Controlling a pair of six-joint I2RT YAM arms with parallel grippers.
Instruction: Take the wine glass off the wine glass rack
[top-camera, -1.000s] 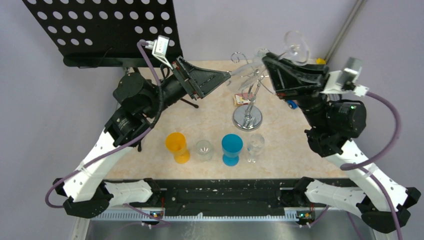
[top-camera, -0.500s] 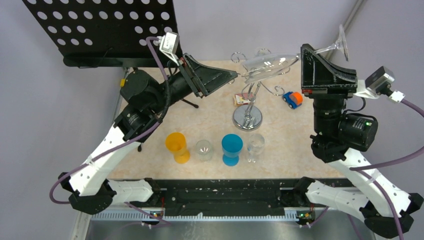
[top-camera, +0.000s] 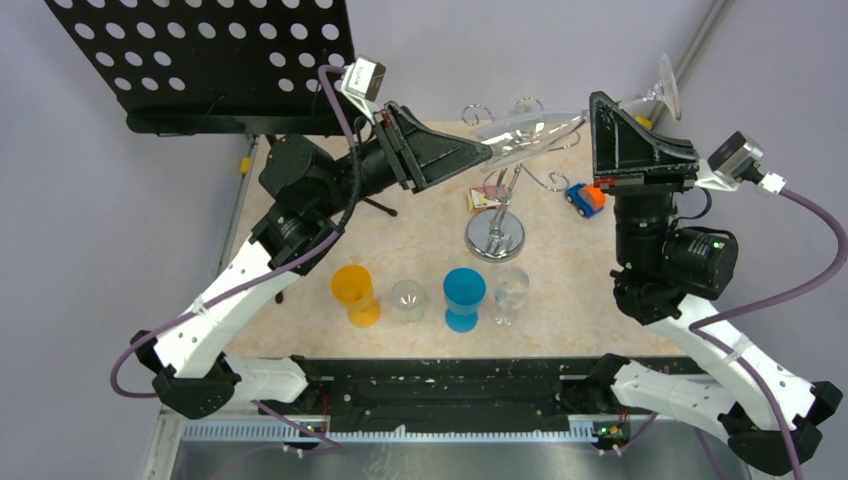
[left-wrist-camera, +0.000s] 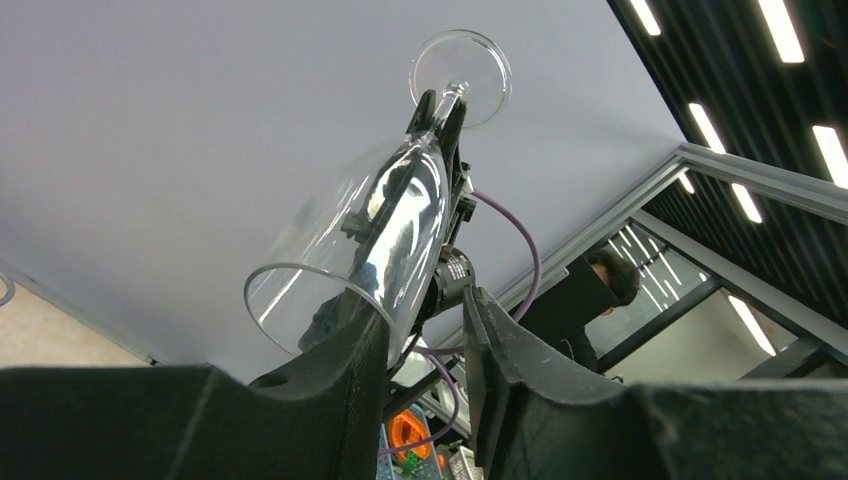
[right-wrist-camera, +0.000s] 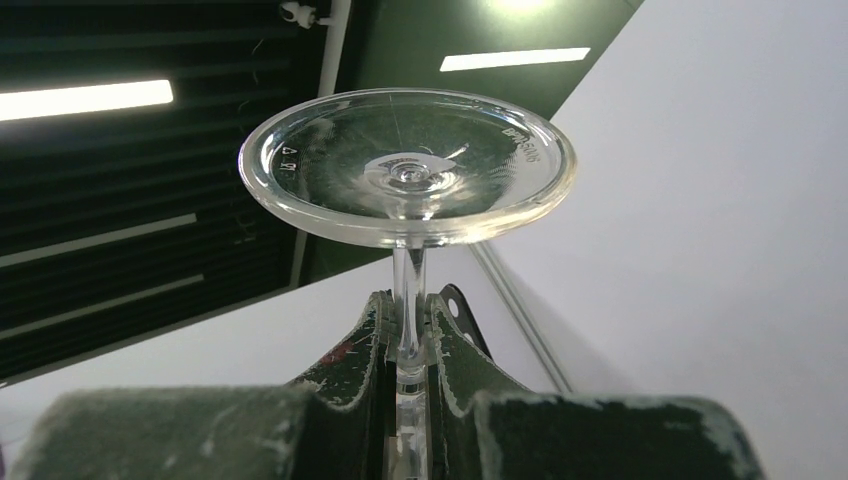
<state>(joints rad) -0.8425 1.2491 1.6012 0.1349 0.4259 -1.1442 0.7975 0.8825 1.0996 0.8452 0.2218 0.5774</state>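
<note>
**Q:** Which step is in hand?

**A:** A handover, as I judge it. At left is the left gripper (left-wrist-camera: 425, 312), with its fingers spread and holding nothing, just beside the bowl's rim. In the centre is the clear, long-bowled wine glass (top-camera: 530, 133). It lies on its side in the air, over the curled arms of the chrome wire wine glass rack (top-camera: 495, 240). I cannot tell whether it touches them. At right is the right gripper (right-wrist-camera: 408, 335), pinching the stem near the bowl.

**Q:** And the next move?

**A:** I would close the left gripper on the bowl, then open the right gripper to let go of the stem.

These stand around, left to right:
- black perforated music stand (top-camera: 200, 60)
- orange plastic cup (top-camera: 355, 293)
- small clear tumbler (top-camera: 408, 298)
- blue plastic cup (top-camera: 464, 297)
- second clear glass (top-camera: 512, 290)
- blue-and-orange toy car (top-camera: 583, 198)
</note>
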